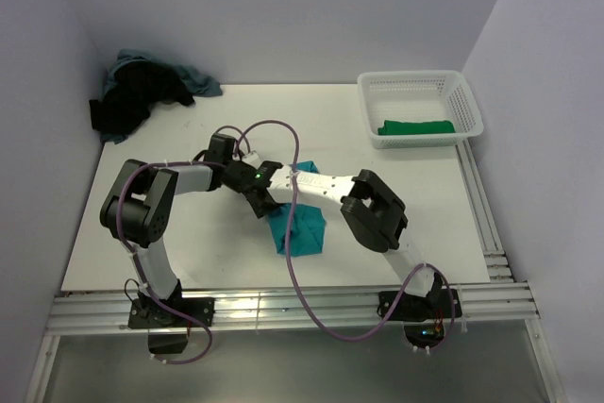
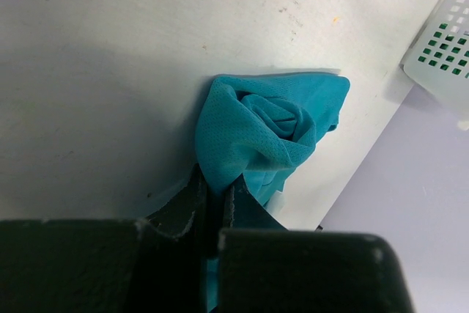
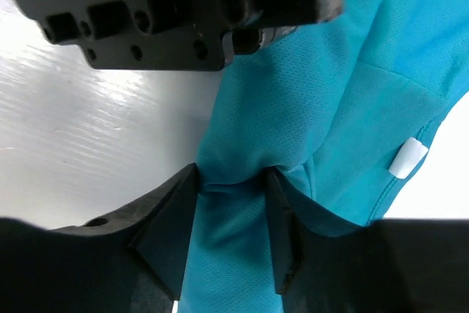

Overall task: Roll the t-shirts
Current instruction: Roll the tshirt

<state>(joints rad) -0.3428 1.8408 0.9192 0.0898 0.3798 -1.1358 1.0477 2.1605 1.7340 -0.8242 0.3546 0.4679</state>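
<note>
The left end effector [image 2: 214, 190] is clenched on an edge of the teal shirt [image 2: 267, 126], and the right end effector [image 3: 233, 181] grasps a bunched fold of the same shirt close by. The shirt lies partly rolled in the middle of the counter [image 1: 226, 247]. A green shirt [image 1: 415, 126] lies in the basket [image 1: 422, 144] at the far right corner, and a black shirt [image 1: 132, 106] and a blue shirt [image 1: 195, 77] are heaped at the far left.
</note>
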